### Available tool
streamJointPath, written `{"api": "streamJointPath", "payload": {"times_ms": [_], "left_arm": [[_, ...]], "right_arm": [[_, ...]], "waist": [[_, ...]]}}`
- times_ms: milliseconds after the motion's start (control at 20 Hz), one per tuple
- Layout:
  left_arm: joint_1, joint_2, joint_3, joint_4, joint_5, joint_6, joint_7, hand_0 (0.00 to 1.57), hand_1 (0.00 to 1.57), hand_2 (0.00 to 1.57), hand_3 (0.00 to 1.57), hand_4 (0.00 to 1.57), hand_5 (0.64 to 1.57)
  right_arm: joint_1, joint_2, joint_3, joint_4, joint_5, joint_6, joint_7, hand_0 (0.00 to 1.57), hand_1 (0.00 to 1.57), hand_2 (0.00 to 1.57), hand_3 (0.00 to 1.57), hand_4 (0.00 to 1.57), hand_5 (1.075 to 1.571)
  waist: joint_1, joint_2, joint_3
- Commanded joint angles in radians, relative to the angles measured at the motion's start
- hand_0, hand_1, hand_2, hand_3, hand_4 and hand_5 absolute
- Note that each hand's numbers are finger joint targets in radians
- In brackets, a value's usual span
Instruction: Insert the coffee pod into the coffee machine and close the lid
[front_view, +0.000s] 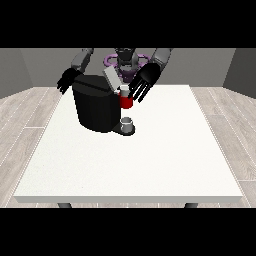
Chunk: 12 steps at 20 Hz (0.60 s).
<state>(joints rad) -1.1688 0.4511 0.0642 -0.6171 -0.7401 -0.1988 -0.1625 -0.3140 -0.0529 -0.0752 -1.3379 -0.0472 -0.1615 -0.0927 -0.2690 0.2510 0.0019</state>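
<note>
Machine (96, 107), one; cup (127, 123), one; robot hands, two.

— What does the robot's body look like?

— Small, at the far edge of the table. The hand at the view's right (145, 81) is all black, palm and fingers alike, the fingers long and slim. Just above it the forearm is grey and rounded.

— And the other one?

— The hand at the view's left (66, 80) is black too, with a grey forearm segment directly above it. Between the arms sits a grey torso (126, 60) with dark patches and a purple ring-like part around it.
</note>
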Motion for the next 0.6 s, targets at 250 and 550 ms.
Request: {"api": "streamJointPath", "payload": {"times_ms": [250,550], "left_arm": [[-0.003,-0.041,-0.009,-0.008,-0.021,-0.012,0.036,0.0,0.0,0.0,0.0,0.0,1.571],[0.043,-0.027,-0.013,-0.035,-0.027,-0.02,-0.022,0.0,0.0,0.0,0.0,0.0,1.571]], "right_arm": [[0.001,0.008,-0.002,0.04,0.014,-0.023,-0.001,0.0,0.0,0.0,0.0,0.34,1.571],[0.029,0.002,-0.025,0.051,-0.007,-0.008,-0.049,0.0,0.0,0.0,0.0,0.42,1.571]], "waist": [[0.018,-0.017,-0.0015],[0.052,-0.052,-0.0016]]}}
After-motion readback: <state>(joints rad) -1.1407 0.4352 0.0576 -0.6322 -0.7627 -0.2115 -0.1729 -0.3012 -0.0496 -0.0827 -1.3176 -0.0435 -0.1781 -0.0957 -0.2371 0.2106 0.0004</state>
